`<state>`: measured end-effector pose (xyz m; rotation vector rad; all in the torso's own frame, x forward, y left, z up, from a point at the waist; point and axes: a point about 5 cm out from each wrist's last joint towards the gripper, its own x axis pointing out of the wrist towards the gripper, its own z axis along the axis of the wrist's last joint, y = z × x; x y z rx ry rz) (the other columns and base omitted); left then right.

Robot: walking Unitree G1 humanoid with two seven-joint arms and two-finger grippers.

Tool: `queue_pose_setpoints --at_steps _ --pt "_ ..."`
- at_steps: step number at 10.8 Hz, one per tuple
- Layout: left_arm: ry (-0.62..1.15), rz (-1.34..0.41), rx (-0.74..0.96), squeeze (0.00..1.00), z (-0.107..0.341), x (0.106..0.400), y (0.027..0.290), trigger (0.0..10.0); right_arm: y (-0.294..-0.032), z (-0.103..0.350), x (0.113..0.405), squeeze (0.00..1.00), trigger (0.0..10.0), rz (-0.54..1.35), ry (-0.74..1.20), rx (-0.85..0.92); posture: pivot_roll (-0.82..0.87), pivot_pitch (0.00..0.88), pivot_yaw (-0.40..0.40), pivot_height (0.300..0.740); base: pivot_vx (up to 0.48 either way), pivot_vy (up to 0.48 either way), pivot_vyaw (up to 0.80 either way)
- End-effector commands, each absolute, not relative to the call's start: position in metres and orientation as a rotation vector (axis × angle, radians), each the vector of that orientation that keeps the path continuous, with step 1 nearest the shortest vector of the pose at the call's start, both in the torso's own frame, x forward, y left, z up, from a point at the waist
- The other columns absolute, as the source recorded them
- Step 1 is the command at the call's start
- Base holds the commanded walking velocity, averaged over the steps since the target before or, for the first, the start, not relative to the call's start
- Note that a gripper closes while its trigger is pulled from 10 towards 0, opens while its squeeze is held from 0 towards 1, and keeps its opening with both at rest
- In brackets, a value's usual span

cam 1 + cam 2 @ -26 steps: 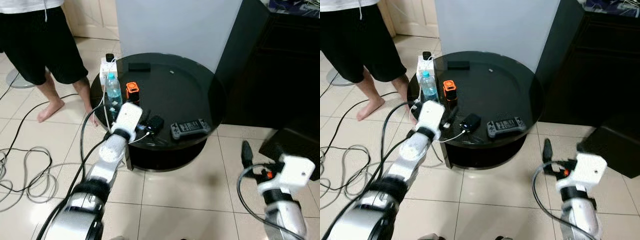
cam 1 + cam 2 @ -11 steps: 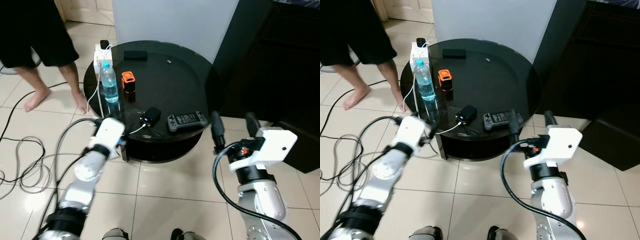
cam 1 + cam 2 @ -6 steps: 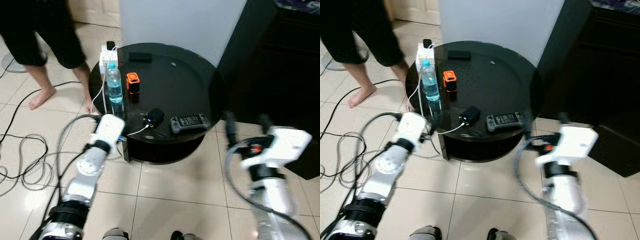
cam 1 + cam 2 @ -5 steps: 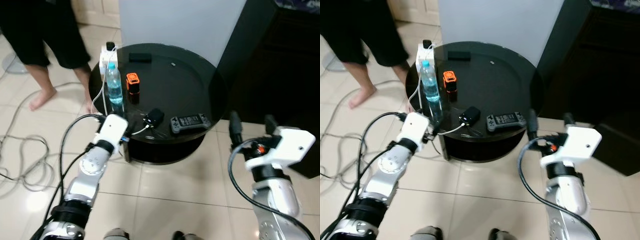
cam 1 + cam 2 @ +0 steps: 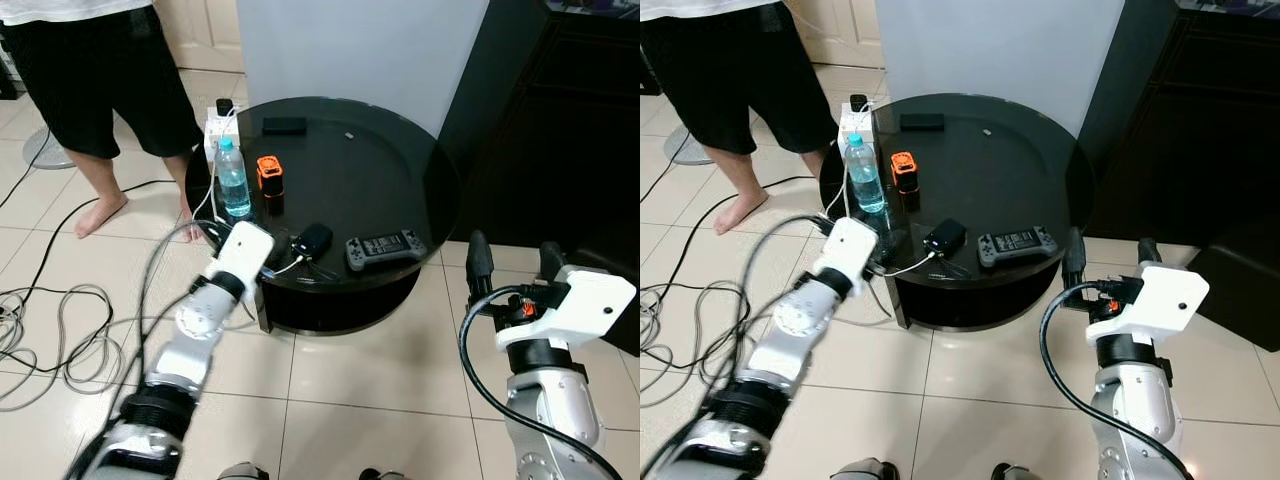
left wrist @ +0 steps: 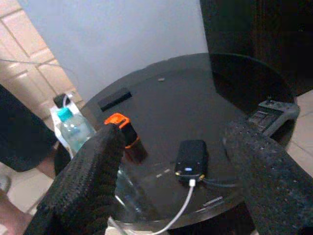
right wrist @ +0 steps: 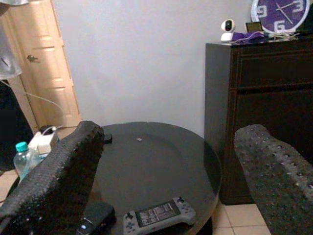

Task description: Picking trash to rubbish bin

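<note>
A clear plastic bottle (image 5: 232, 178) with a blue cap stands upright near the left rim of the round black table (image 5: 390, 170). My left gripper (image 6: 173, 132) is open at the table's front-left edge, below the bottle and apart from it; its white wrist (image 5: 245, 250) covers the fingers from above. In the left wrist view the bottle (image 6: 73, 129) stands beyond one finger. My right gripper (image 5: 512, 262) is open and empty, raised over the floor to the right of the table.
On the table lie an orange and black device (image 5: 267, 175), a black phone (image 5: 313, 240) on a white cable, a game controller (image 5: 384, 248) and a small black box (image 5: 285, 125). A person (image 5: 100, 70) stands at the far left. Cables (image 5: 50, 330) lie on the floor; a dark cabinet (image 5: 540, 130) stands on the right.
The camera has shifted only slightly. My left wrist has come up closer to the table's front-left rim. The right gripper has stayed raised and open. The person has shifted at the far left.
</note>
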<state>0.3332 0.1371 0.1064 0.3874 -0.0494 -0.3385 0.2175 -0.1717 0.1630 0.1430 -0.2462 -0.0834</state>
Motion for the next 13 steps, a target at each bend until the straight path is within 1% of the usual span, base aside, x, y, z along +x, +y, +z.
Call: queue_pose_setpoints --at_steps 1,4,7,9,10,13 --pt "-0.066 -0.34 0.377 0.0 0.11 0.337 0.132 10.0 -0.172 0.163 0.218 0.0 10.0 -0.093 -0.243 0.131 0.15 0.073 -0.029 0.74 0.0 0.0 0.0" --pt "-0.067 -0.349 0.328 0.0 0.108 0.337 0.118 10.0 -0.179 0.162 0.218 0.0 10.0 -0.1 -0.224 0.124 0.14 0.077 -0.048 0.74 0.0 0.0 -0.8" --pt "-0.083 -0.352 0.29 0.0 0.114 0.336 0.114 10.0 -0.17 0.164 0.221 0.0 10.0 -0.04 -0.214 0.109 0.16 0.11 -0.082 0.74 0.0 0.0 0.0" --pt "-0.092 -0.367 0.26 0.0 0.113 0.327 0.105 10.0 -0.173 0.162 0.222 0.0 10.0 -0.017 -0.202 0.106 0.18 0.124 -0.081 0.74 0.0 0.0 -0.8" --pt "-0.079 -0.367 0.263 0.0 0.11 0.327 0.109 10.0 -0.169 0.163 0.225 0.0 10.0 -0.02 -0.208 0.106 0.16 0.112 -0.076 0.74 0.0 0.0 -0.8" --pt "-0.073 -0.371 0.262 0.0 0.111 0.331 0.105 10.0 -0.172 0.165 0.222 0.0 10.0 -0.043 -0.215 0.105 0.15 0.1 -0.07 0.74 0.0 0.0 0.0"
